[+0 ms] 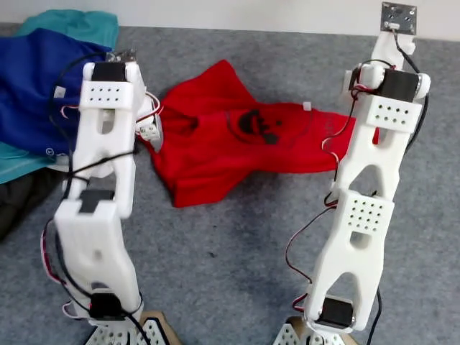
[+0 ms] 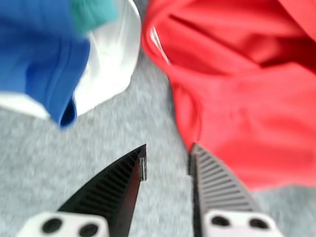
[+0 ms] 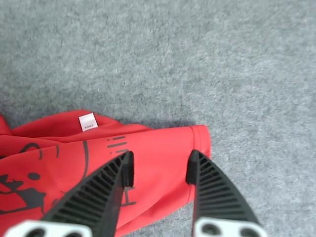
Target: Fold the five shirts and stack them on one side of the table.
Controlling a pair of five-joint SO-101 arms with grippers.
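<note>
The red shirt (image 1: pixel 251 144) lies crumpled in the middle of the bench (image 1: pixel 237 251), print upward; the left claw (image 2: pixel 167 154) hangs released at its nine o'clock edge, one finger just beside the cloth; the right claw (image 3: pixel 159 163) hangs released over its three o'clock end, grasping nothing; a blue shirt (image 1: pixel 29 86) lies heaped at ten o'clock over a teal shirt (image 1: pixel 79 25); a dark garment (image 1: pixel 14 205) sits at eight o'clock.

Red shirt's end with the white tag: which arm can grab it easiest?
Right. The right claw hangs open just over that end of the red shirt, near the tag. The left claw is at the left edge, by the blue shirt.
</note>
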